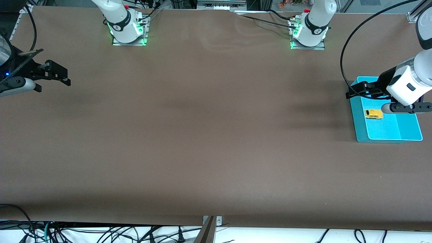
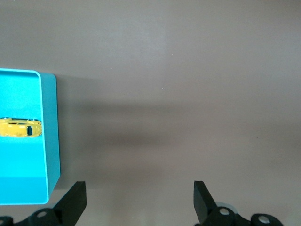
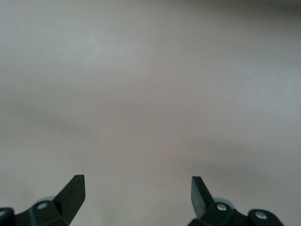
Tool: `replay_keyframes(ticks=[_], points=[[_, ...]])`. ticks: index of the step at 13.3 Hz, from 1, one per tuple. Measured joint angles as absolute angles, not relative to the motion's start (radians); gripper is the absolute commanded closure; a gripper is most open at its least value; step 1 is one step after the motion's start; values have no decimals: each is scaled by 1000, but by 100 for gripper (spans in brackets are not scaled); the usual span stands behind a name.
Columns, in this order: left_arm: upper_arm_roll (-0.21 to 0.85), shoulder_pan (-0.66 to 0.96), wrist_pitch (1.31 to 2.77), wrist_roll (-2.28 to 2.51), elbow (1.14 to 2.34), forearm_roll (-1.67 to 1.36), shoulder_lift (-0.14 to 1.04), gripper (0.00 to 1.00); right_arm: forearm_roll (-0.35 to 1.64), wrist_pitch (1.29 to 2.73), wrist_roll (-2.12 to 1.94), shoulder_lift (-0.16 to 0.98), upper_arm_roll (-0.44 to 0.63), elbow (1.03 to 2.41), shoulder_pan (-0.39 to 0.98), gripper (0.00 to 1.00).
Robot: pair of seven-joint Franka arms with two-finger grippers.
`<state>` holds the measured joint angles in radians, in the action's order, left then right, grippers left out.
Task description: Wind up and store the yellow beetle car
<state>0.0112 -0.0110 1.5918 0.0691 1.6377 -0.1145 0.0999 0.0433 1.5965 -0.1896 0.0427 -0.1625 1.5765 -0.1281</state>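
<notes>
The yellow beetle car (image 1: 373, 114) (image 2: 21, 128) lies on its wheels inside a shallow cyan tray (image 1: 388, 133) (image 2: 23, 94) at the left arm's end of the table. My left gripper (image 1: 351, 91) (image 2: 139, 193) hangs open and empty over the tray's edge that faces the middle of the table, apart from the car. Only bare brown table shows between its fingers. My right gripper (image 1: 65, 77) (image 3: 138, 188) waits open and empty over bare table at the right arm's end.
Both arm bases (image 1: 128, 30) (image 1: 308, 33) stand along the table's edge farthest from the front camera. A black cable (image 1: 344, 64) loops over the table beside the tray. Loose cables (image 1: 101, 234) and a metal bracket (image 1: 212, 221) lie at the nearest edge.
</notes>
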Motion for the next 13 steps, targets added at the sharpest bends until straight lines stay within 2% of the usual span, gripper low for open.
replay_keyframes(ticks=[13], points=[[0,-12,1591,27,1639,-87,115,0,44,1592,-191,43,-163,1577,-128,0]])
